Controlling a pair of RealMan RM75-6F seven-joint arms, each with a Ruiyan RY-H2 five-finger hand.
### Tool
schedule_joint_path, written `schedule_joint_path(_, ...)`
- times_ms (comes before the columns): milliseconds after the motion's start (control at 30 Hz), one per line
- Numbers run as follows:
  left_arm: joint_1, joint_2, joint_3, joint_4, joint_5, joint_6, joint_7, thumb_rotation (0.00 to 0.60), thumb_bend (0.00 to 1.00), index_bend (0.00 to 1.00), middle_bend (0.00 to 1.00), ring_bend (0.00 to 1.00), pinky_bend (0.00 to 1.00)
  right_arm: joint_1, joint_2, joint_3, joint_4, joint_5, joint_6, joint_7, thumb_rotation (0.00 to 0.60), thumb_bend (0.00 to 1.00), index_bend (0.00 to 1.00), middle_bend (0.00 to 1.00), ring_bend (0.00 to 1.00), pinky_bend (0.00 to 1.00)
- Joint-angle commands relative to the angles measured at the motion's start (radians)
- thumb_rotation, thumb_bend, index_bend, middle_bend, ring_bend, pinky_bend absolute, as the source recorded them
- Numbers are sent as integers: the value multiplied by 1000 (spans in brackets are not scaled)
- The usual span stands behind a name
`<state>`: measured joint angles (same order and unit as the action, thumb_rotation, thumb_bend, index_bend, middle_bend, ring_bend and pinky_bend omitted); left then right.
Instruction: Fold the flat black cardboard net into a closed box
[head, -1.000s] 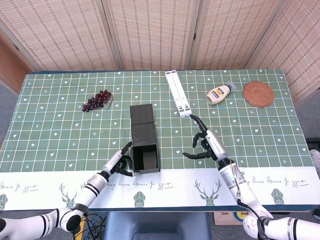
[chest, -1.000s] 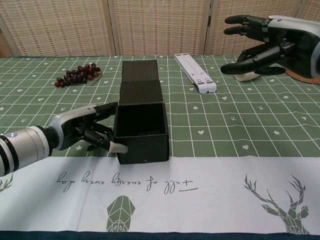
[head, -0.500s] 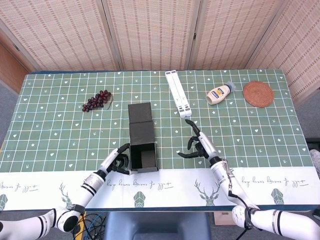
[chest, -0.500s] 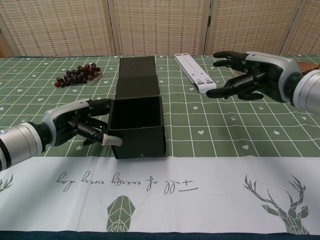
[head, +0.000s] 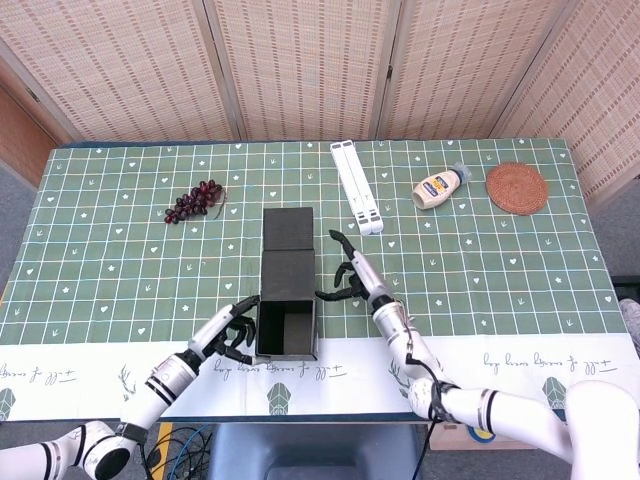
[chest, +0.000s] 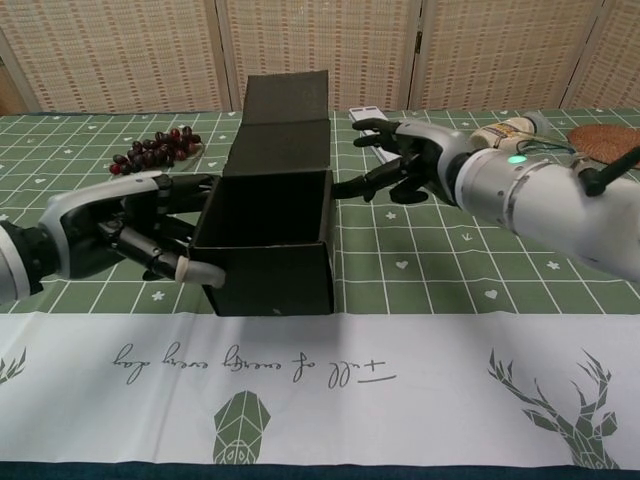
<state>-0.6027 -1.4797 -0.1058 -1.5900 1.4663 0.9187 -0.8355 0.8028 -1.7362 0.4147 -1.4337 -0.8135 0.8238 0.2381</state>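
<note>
Two hands now flank the black cardboard box (head: 287, 300), which sits half-formed near the table's front edge with its lid panels trailing back. The left hand (chest: 140, 235) holds the box's left wall as before, fingers curled against it. The right hand (head: 350, 280), well apart a second ago, has swung in beside the right wall, fingers spread and empty, so closing the lid looks next
</note>
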Motion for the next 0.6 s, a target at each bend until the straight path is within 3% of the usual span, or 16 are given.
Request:
schedule_joint_path(33, -4, 11, 10, -20, 8, 0, 15, 600, 48, 314, 272, 663, 836, 33, -41, 28, 34, 20, -13, -8, 600, 150, 0, 34, 614, 1000)
schedule_joint_path(267, -28, 4, 14, -29, -8, -33, 45, 600, 48, 314, 272, 662, 836, 67, -79, 77, 34, 40, -22, 12, 600, 151, 0, 53, 620, 1000)
schedule_joint_path(600, -67, -32, -4, 27, -72, -91, 106, 600, 48, 309, 272, 660, 836, 49, -26, 109, -93, -3, -16, 47, 600, 103, 0, 137, 645, 1000)
